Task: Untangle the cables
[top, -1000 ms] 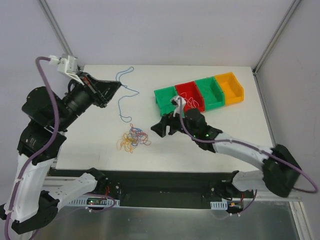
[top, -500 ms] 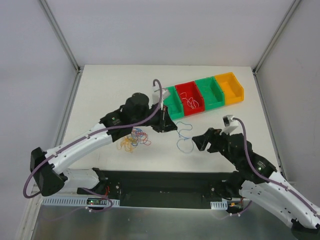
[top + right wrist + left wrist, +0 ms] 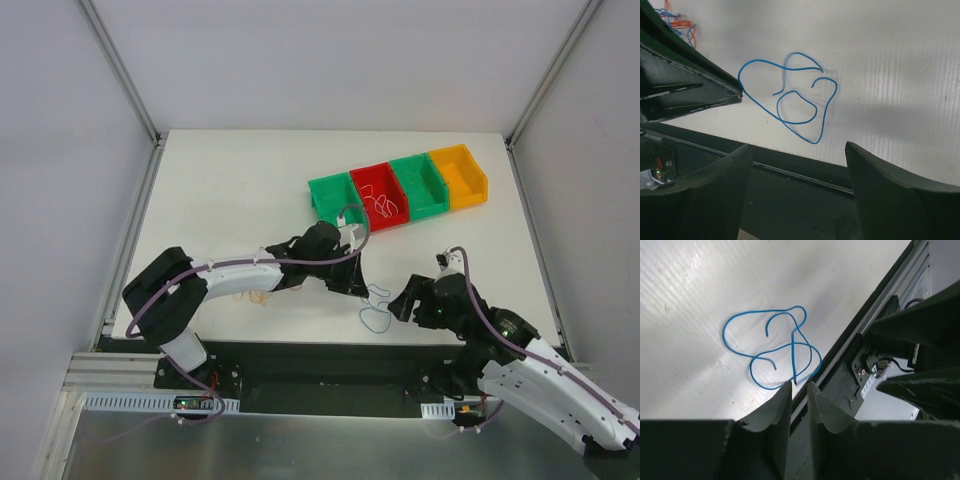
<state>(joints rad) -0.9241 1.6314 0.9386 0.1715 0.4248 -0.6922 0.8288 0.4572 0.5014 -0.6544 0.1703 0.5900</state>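
A single blue cable [image 3: 374,306] lies loose in curls on the white table near its front edge, also seen in the left wrist view [image 3: 771,351] and the right wrist view [image 3: 789,98]. My left gripper [image 3: 354,283] [image 3: 799,385] hangs just left of it, jaws a narrow gap apart with nothing between them. My right gripper [image 3: 405,300] [image 3: 799,146] sits just right of the cable, wide open and empty. The knot of coloured cables [image 3: 677,22] lies further left, mostly hidden under my left arm in the top view [image 3: 257,297].
A row of bins stands at the back right: green [image 3: 325,192], red [image 3: 392,219] with thin strands inside, green [image 3: 420,185], orange [image 3: 462,175]. The table's front edge and black rail [image 3: 320,350] run right below the blue cable.
My left arm swung low toward the front edge, and the blue cable it carried now lies free on the table. My right gripper shifted far toward the cable.
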